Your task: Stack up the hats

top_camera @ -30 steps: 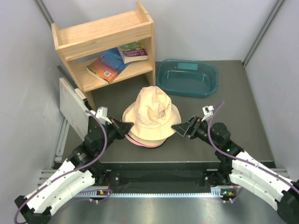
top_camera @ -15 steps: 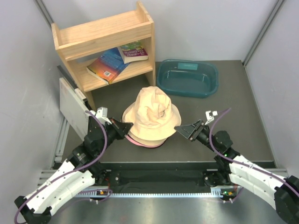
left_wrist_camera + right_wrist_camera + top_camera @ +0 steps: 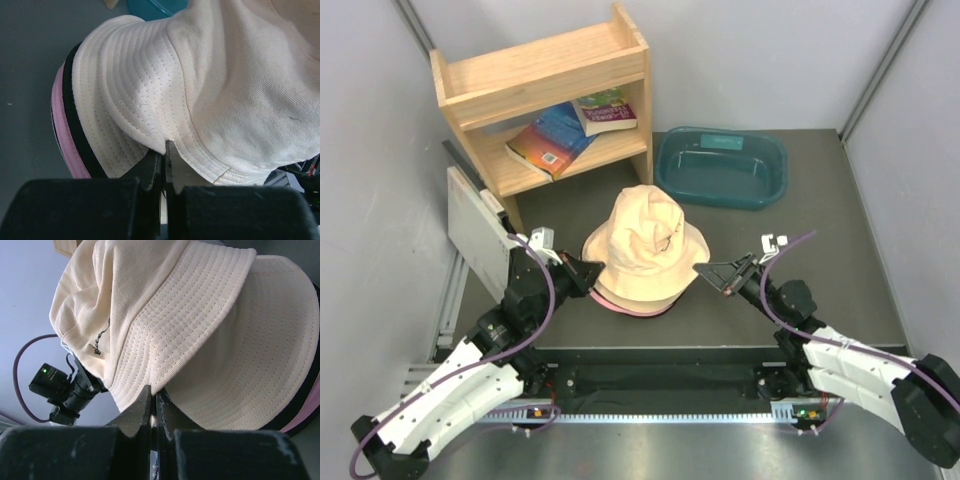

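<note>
Hats stacked just ahead of both grippers — tan hat on top, black brim and pink brim under. L gripper, R gripper each closed to slit, tips at tan brim edge; can't tell if fabric nipped. My call: any pull slow, level — no dragging stack.

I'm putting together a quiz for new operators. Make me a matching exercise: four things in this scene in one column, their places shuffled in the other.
1. beige hat
2. pink hat
3. teal tub
4. books

A. on the wooden shelf
B. lowest in the pile
C. on the table, right of that shelf
D. top of the pile

Pairs: 1-D, 2-B, 3-C, 4-A.
</note>
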`<state>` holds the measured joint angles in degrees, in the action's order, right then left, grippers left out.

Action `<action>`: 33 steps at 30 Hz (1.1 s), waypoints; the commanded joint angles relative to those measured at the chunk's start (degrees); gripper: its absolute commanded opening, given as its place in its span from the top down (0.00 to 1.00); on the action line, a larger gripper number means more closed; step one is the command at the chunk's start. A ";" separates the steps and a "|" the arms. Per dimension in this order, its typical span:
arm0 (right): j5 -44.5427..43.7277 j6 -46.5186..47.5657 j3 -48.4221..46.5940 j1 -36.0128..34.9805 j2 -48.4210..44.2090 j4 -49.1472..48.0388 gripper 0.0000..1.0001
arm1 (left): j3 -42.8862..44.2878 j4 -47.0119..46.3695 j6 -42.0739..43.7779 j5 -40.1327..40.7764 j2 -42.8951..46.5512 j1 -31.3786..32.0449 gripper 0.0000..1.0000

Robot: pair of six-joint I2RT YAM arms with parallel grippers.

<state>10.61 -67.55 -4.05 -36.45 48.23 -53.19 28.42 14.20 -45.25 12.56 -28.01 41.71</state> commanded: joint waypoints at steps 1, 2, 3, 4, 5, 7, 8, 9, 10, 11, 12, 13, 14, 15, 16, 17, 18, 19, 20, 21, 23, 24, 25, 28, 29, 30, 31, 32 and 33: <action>-0.68 -0.92 2.03 0.67 -2.68 -2.99 1.00 | 1.72 1.54 2.71 2.03 -0.55 -0.14 1.00; -1.46 -0.66 2.21 0.67 -3.83 1.38 1.00 | 1.81 1.45 2.80 2.12 -0.73 -0.14 1.00; -2.17 -0.13 2.21 0.59 -4.97 4.38 1.00 | 1.90 1.27 2.89 2.29 -0.73 -0.14 1.00; -2.70 0.48 2.12 0.50 -7.25 7.37 1.00 | 1.98 1.19 3.15 2.30 -0.90 -0.05 1.00; -3.75 1.53 2.03 0.50 -8.23 13.31 1.00 | 1.99 1.10 3.24 2.47 -1.17 -0.14 1.00; -4.54 2.33 2.21 0.50 -10.42 16.79 1.00 | 2.16 1.01 3.59 2.82 -1.52 -0.05 1.00; -5.33 2.86 2.30 0.33 -10.70 19.67 1.00 | 2.25 1.01 3.68 3.09 -1.61 -0.14 1.00; -5.60 3.30 2.12 0.41 -10.87 20.83 1.00 | 2.34 1.10 3.68 3.44 -1.70 -0.05 1.00; -5.78 3.65 1.95 0.41 -10.00 22.06 1.00 | 2.34 0.92 3.77 3.53 -1.87 -0.05 1.00; -6.13 4.26 1.34 0.32 -9.30 22.86 1.00 | 2.25 0.83 3.86 3.61 -1.87 -0.14 1.00; -6.39 4.53 1.16 0.15 -8.33 23.39 1.00 | 2.34 0.75 3.86 3.62 -1.96 -0.14 1.00; -6.48 4.62 0.98 -0.11 -5.98 23.22 1.00 | 2.34 0.57 3.95 3.62 -2.22 -0.14 1.00; -6.92 4.62 0.80 -0.73 -4.65 22.87 1.00 | 2.34 0.48 3.95 3.70 -2.40 -0.14 1.00; -7.18 4.71 0.72 -1.17 -3.24 21.82 1.00 | 2.42 0.39 4.03 3.79 -2.57 -0.05 1.00; -7.44 4.71 0.63 -1.61 -0.44 21.38 1.00 | 2.60 0.31 4.38 4.14 -2.92 -0.05 1.00; -8.23 4.71 0.37 -2.74 0.98 20.68 1.00 | 2.77 0.39 4.39 4.58 -3.28 -0.05 1.00; -8.67 4.79 0.28 -3.36 2.47 19.97 1.00 | 2.78 0.39 4.65 4.84 -3.63 -0.14 1.00; -8.85 4.71 0.10 -4.06 5.53 18.31 1.00 | 2.95 0.57 4.82 5.63 -4.59 -0.14 1.00; -9.11 4.45 -0.25 -5.29 7.04 17.25 1.00 | 3.39 1.00 4.91 5.90 -5.21 -0.23 1.00; -9.38 4.18 -0.51 -5.91 8.62 16.28 1.00 | 3.57 1.36 5.26 6.16 -5.82 -0.32 1.00; -10.17 3.57 -1.21 -8.10 13.28 13.30 1.00 | 4.18 2.15 5.96 7.30 -7.84 -0.84 1.00; -10.26 3.48 -1.48 -8.72 16.17 12.16 1.00 | 4.27 2.67 6.40 7.74 -8.46 -1.11 1.00; -10.26 3.39 -2.27 -9.43 17.85 11.36 1.00 | 4.44 3.11 6.58 8.18 -9.51 -1.80 1.00; -10.26 2.51 -3.41 -11.45 23.92 8.64 1.00 | 4.53 3.65 7.02 8.54 -10.92 -4.52 1.00; -10.26 2.16 -3.59 -12.15 25.15 6.37 1.00 | 4.36 3.47 7.20 8.01 -11.27 -5.58 1.00; -10.26 1.90 -3.68 -12.33 26.47 5.30 1.00 | 4.36 3.21 7.55 6.53 -11.63 -6.81 1.00; -10.00 1.72 -4.11 -12.51 28.31 4.42 1.00 | 4.27 2.25 7.81 5.30 -12.50 -9.43 1.00; -9.30 1.81 -4.47 -12.77 29.02 3.80 1.00 | 4.18 1.37 8.07 3.89 -13.20 -10.85 1.00; -8.95 1.98 -4.91 -12.69 29.29 3.97 1.00 | 4.10 0.58 8.60 0.75 -13.91 -12.17 1.00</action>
<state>1.45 -66.98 -8.47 -47.97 73.93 -50.98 32.47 13.32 -40.29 13.54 -38.98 35.38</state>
